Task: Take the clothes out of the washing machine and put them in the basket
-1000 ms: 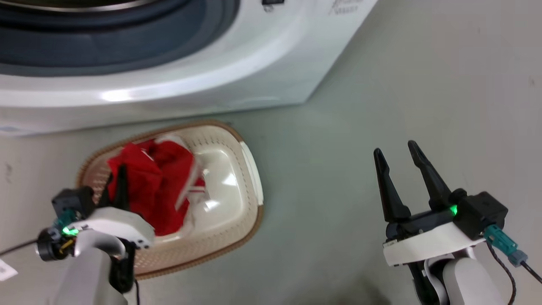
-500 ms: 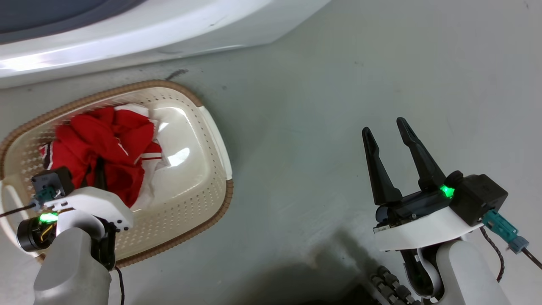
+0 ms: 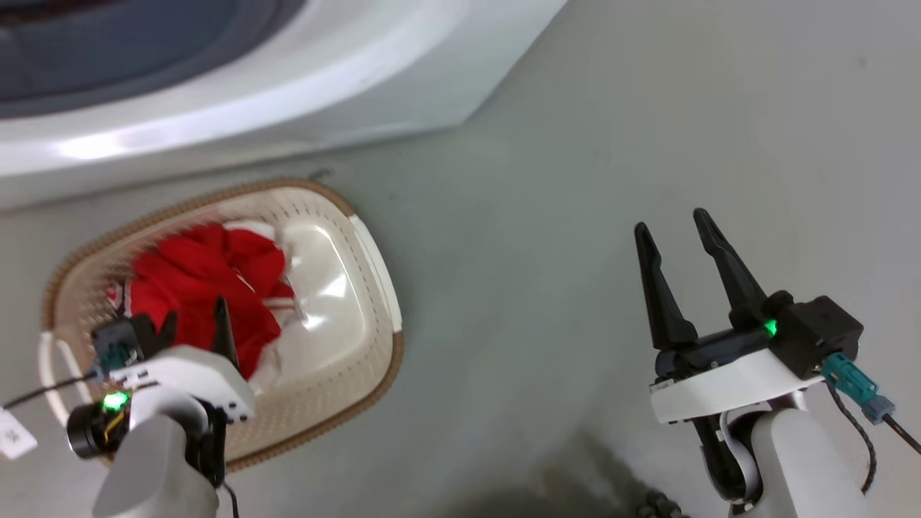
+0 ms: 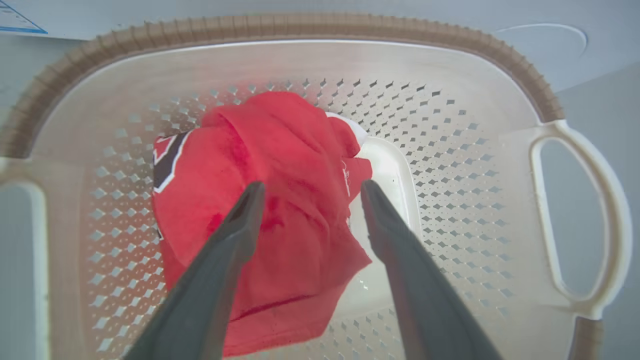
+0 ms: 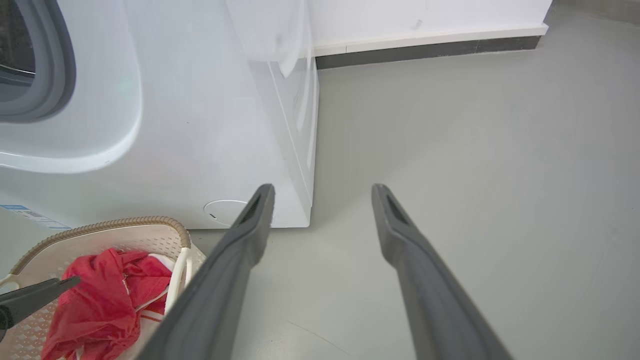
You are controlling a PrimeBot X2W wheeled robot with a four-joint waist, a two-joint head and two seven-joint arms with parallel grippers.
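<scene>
The red clothes (image 3: 205, 284) lie bunched in the left half of the cream basket (image 3: 216, 198), which sits on the floor in front of the white washing machine (image 3: 288, 93). My left gripper (image 3: 194, 313) hangs open just above the bundle. In the left wrist view its fingers (image 4: 311, 186) straddle the clothes (image 4: 280, 150) without gripping them, inside the basket (image 4: 300, 27). My right gripper (image 3: 670, 223) is open and empty over bare floor at the right. The right wrist view shows that gripper (image 5: 322, 190), the washing machine (image 5: 200, 125), the basket (image 5: 125, 225) and the clothes (image 5: 100, 295).
The machine's grey porthole rim (image 3: 108, 65) shows at the top left. Grey floor (image 3: 540, 252) stretches between the basket and my right arm. A wall skirting (image 5: 425, 47) runs behind the machine. A white basket handle (image 4: 580, 220) is at the right.
My left gripper has opened and the clothes now lie loose in the basket. The head camera has shifted, so the whole picture moved. The right gripper holds its pose.
</scene>
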